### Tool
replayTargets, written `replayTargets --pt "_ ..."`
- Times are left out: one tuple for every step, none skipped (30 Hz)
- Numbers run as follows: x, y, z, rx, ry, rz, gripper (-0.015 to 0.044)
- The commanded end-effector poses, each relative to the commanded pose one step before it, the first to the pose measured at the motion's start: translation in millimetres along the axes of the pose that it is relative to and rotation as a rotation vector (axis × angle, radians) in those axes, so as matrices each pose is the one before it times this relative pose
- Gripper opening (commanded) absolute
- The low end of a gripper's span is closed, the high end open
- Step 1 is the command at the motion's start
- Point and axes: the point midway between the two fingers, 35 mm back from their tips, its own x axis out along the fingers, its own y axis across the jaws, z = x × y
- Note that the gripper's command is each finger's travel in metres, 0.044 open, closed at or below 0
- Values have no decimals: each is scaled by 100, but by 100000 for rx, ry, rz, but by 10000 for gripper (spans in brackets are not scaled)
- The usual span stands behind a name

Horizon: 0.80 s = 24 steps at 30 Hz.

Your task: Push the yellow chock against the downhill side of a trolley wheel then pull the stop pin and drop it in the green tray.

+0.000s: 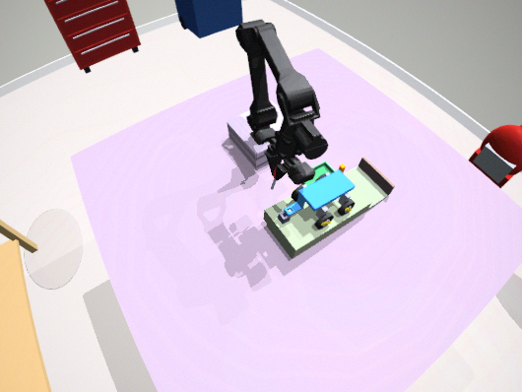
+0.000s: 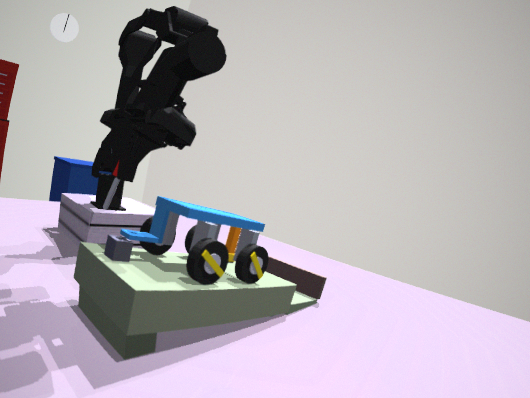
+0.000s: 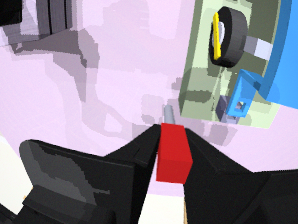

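Observation:
My gripper (image 1: 276, 170) (image 3: 170, 132) is shut on the stop pin, its red head (image 3: 174, 152) (image 2: 116, 168) between the fingers and its grey shaft (image 1: 273, 183) (image 2: 111, 193) (image 3: 168, 114) pointing down. The pin hangs clear of the ramp (image 1: 295, 241) (image 2: 210, 310) (image 3: 192, 92), beyond its uphill corner. The blue trolley (image 1: 326, 190) (image 2: 210, 213) stands on the ramp, its tongue (image 1: 292, 210) (image 2: 140, 235) (image 3: 239, 100) by the grey block (image 2: 118, 248). The chock's orange handle (image 1: 342, 167) (image 2: 233, 242) rises near the far-side downhill wheel; contact is hidden. The green tray (image 1: 329, 166) is partly hidden behind the trolley.
A brown end board (image 1: 376, 176) (image 2: 300, 278) closes the ramp's downhill end. The arm's layered base block (image 1: 246, 144) (image 2: 75, 220) stands behind the gripper. The green tray lies on the ramp's far side, close to the arm's wrist in the top view.

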Motion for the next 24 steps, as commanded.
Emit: replayTargets --pt "-123 102 1653 -191 174 749 0" --pt "-58 -23 364 0 -31 -1 0" --pt "-58 -27 364 0 -39 -2 0" --pt "-58 -21 364 0 -31 -1 0" --pt "-58 -24 365 0 -39 -1 0" --pt "-58 -18 365 0 -31 -1 0" --pt "-55 -22 367 0 -39 -1 0" --pt "-55 -16 367 0 -31 0 0" --pt "-52 -16 369 0 -39 -1 0" --pt "-52 -10 369 0 -31 0 0" --pt "-50 -12 371 0 -39 0 0" --pt "-50 -6 371 0 -31 1 0" --pt "-48 -8 372 0 -39 0 0" --pt "-48 -2 371 0 -30 1 0" --pt "-45 -4 371 -1 -38 1 0" --pt "-45 2 371 0 -30 2 0" --pt "-42 0 370 -1 -38 1 0" --pt "-42 6 370 -1 -30 2 0" --pt "-40 3 367 -1 -37 2 0" --pt "-40 9 367 -1 -29 2 0" --pt "-38 6 363 -1 -36 2 0" --pt "-38 12 363 -1 -29 3 0" --pt "-36 9 358 -1 -35 2 0" --pt "-36 15 359 -1 -29 3 0"
